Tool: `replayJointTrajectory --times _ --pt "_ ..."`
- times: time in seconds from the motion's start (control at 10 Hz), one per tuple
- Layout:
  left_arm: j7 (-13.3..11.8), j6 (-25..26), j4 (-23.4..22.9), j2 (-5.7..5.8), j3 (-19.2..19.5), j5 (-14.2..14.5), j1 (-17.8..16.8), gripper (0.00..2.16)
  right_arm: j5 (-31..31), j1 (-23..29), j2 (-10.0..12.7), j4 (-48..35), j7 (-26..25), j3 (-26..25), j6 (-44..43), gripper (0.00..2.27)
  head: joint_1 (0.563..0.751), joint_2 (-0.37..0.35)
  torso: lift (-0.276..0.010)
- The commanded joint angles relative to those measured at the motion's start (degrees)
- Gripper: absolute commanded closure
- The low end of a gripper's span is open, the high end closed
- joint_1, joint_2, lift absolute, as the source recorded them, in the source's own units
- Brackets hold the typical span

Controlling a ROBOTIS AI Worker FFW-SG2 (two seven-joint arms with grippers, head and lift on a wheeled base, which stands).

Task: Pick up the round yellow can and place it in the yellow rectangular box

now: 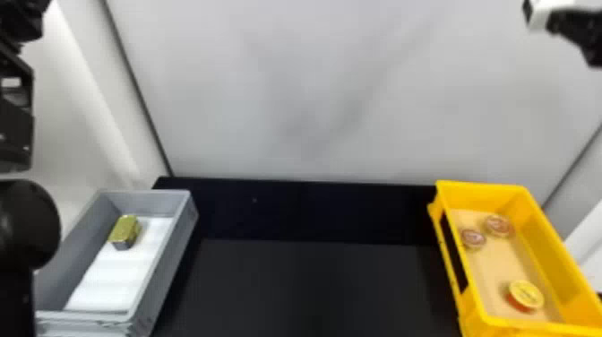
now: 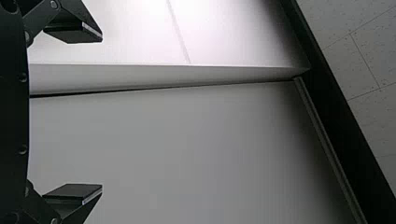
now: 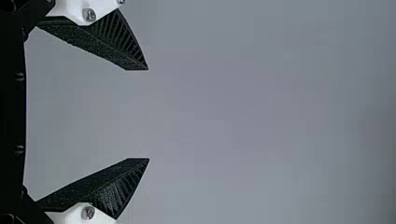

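The round yellow can [image 1: 526,293] lies inside the yellow rectangular box [image 1: 555,260], at its near end on the right of the head view. High at the right edge, part of my right gripper [image 1: 575,29] shows, well above and behind that box. In the right wrist view the right gripper [image 3: 148,114] is open, its fingers wide apart with nothing between them. My left gripper [image 1: 20,20] is at the upper left corner of the head view, far from the can. It also stands open and holds nothing in the left wrist view, where the left gripper [image 2: 102,112] faces pale walls.
Two round reddish cans [image 1: 473,239] sit farther back in the yellow box. At the left, a grey box [image 1: 177,251] with a white liner holds a gold-topped angular tin [image 1: 125,229]. A dark table [image 1: 309,287] lies between the boxes, with a pale wall behind.
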Motion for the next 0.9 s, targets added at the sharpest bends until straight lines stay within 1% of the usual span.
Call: replayJointTrajectory --times 0.0,0.1,0.2,0.4,0.5,0.6,0.7,0.8 --pt "0.0 -1.0 0.6 0.05 0.9 0.1 0.3 0.14 3.8 -5.9 0.2 -1.3 1.2 4.0 -3.9 0.08 0.663 0.054 0.000" --pt "0.0 -1.5 1.0 0.05 1.0 0.1 0.3 0.14 8.7 -7.5 0.2 -1.1 1.6 5.5 -8.3 0.07 0.663 0.054 0.000" --pt "0.0 -2.0 1.1 0.14 1.6 0.0 0.2 0.14 9.2 -9.7 0.0 -0.6 1.8 6.2 -10.8 0.05 0.663 0.054 0.000" --pt "0.2 -2.6 1.3 0.66 2.3 -0.2 0.0 0.14 8.1 -13.5 -1.0 0.1 -0.4 6.4 -13.5 0.06 0.663 0.054 0.000" --pt "0.3 -2.8 1.3 0.93 2.5 -0.3 -0.2 0.14 6.6 -15.2 -2.3 -0.1 -2.2 6.8 -14.1 0.06 0.663 0.054 0.000" --pt "0.3 -2.5 1.0 1.46 2.7 -0.4 -0.4 0.14 5.6 -16.9 -3.0 -0.1 -3.0 7.7 -14.1 0.06 0.663 0.054 0.000" --pt "0.3 -2.3 0.8 1.90 2.6 -0.5 -0.7 0.14 5.5 -17.9 -3.7 -0.3 -3.1 8.4 -14.2 0.06 0.663 0.054 0.000" --pt "0.3 -2.1 0.4 1.90 2.7 -0.7 -0.8 0.14 5.1 -18.1 -3.8 -0.5 -4.3 8.6 -14.1 0.06 0.663 0.054 0.000"
